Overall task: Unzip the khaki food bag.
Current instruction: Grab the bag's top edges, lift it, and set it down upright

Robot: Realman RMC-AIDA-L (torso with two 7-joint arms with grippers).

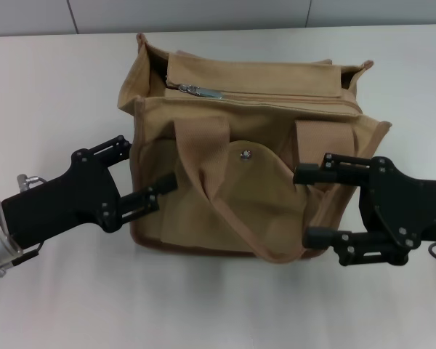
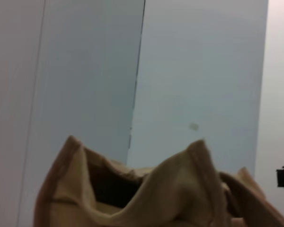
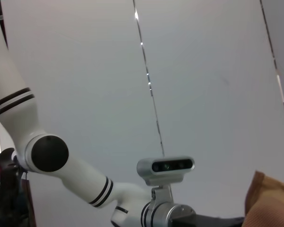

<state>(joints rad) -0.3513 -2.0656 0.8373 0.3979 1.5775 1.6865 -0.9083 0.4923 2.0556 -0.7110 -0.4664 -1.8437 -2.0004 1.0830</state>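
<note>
Left gripper: nearest the head camera along with its partner; fingers are seen spread apart, empty, and placed against the left end of the bag's front face.
Right gripper: fingers are likewise held apart, one above the other, nothing clamped; they are set just beside the bag's front right corner, low on the side.
Khaki food bag: a boxy tan canvas tote is seen standing upright on the white table, lying between and just beyond both sets of jaws. A front pocket flap with a metal snap and two wide strap handles are turned toward the robot.
Zipper line: the long axis is run left to right across the bag's top, above and beyond both jaws.
Zipper pull: a silver tab is seen lying near the top's left end, up and away from the left jaws, well apart from the right jaws. The top looks largely zipped.
Nearer arm: the left is judged closer to the pull; travel toward the right would be needed to open the bag.
Left wrist view: only the bag's raised end is shown against a pale wall.
Right wrist view: a corner of tan canvas and the left arm are shown.
</note>
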